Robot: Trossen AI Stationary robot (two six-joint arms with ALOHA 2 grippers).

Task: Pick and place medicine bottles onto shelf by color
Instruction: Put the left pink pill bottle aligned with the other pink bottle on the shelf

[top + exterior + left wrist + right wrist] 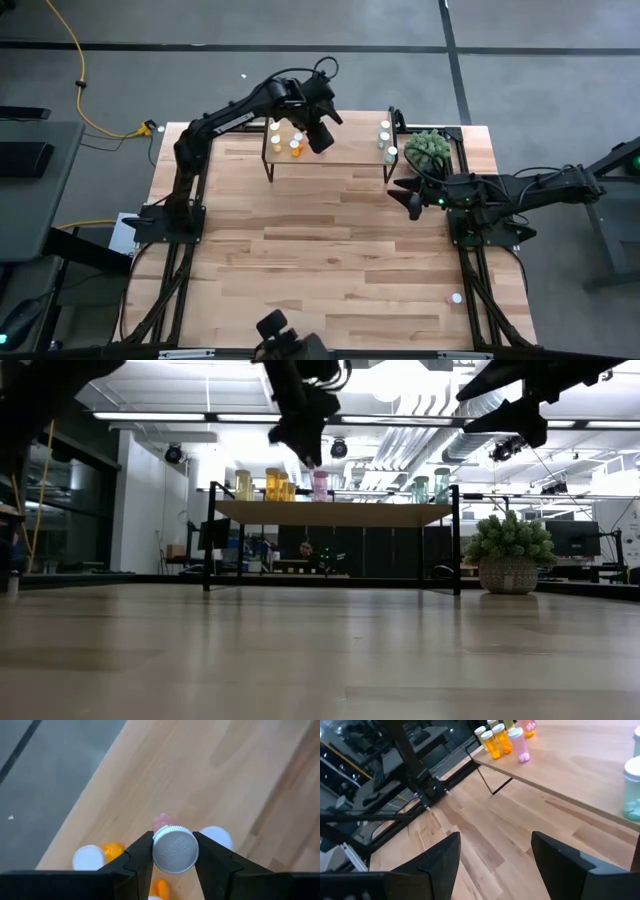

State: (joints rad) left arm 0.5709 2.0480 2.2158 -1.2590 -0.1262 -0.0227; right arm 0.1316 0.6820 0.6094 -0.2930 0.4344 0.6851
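The left gripper is clamped on the cap of an upright pink bottle, axis vertical, with the shelf directly below it; the right gripper, jaws apart, waits beside the shelf.

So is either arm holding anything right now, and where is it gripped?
The left tool holds a pink medicine bottle by its white cap, over the shelf. The right tool is open and empty.

Shelf bearing yellow, orange and teal bottles, left gripper over pink bottle, potted plant right.
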